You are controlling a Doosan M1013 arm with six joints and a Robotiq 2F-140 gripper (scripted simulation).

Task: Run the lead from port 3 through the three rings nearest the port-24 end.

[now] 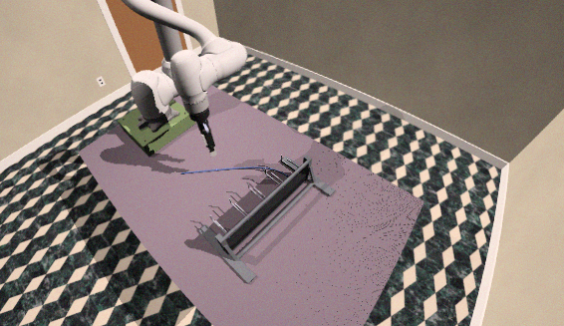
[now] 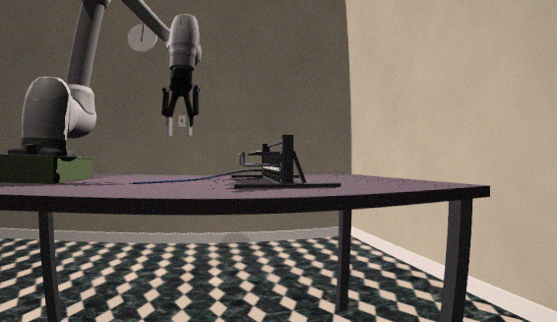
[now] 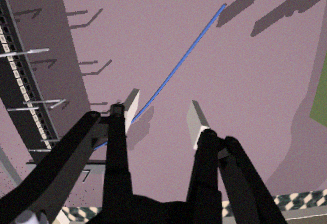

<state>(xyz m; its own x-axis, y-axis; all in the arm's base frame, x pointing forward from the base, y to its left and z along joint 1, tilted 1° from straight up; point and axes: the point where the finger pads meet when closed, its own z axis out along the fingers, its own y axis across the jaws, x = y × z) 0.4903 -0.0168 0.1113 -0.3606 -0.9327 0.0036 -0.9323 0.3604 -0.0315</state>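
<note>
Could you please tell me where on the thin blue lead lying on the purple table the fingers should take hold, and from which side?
Probably from straight above, on the bare straight stretch of the thin blue lead, short of the grey rack's wire rings. It lies flat on the purple table with free space either side, so the fingers can straddle it crosswise. The gripper hangs high above, holding nothing.

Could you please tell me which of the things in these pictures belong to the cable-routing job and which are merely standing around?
Part of the job:
- blue lead, lying on the table
- rack with the patch panel
- cable manager's rings
- gripper, high above the lead, fingers partly closed on nothing

Just there:
- green base block
- orange door
- wall sockets
- table
</note>
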